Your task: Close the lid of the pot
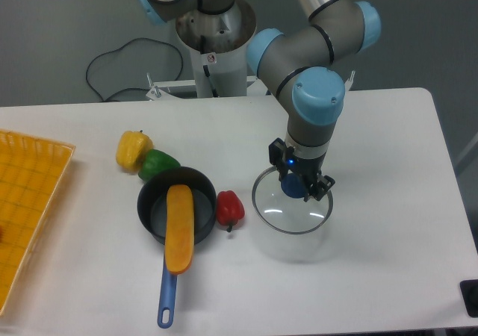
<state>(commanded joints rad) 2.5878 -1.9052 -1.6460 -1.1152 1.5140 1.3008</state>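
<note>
1. Fixed camera, gripper: the gripper [299, 186] is seen pointing down over the lid [292, 201], its fingers partly open around the blue knob [293, 187]. The lid appears to be held, seemingly a little off the table [388, 142], to judge by the shadow below it; this cannot be confirmed.

2. Fixed camera, pot: the pot [177, 204] sits well to the left of the lid, its blue handle [168, 299] pointing toward the near table edge. A long orange-yellow vegetable [180, 228] is laid across the pot, its end sticking out over the near rim.

3. Risk judged: the lid cannot be seated flat while that vegetable overhangs the rim; a tilted, rocking lid is likely, and it may slide off.

4. Risk judged: a red pepper [230, 208] touches the pot's right side, in the path of travel; a low carry would knock it.

5. Risk judged: a green pepper [157, 163] and a yellow pepper [133, 150] crowd the far-left rim; overshoot would catch them.

6. Risk judged: a pinch on a small knob lets the glass swing or slip.
</note>
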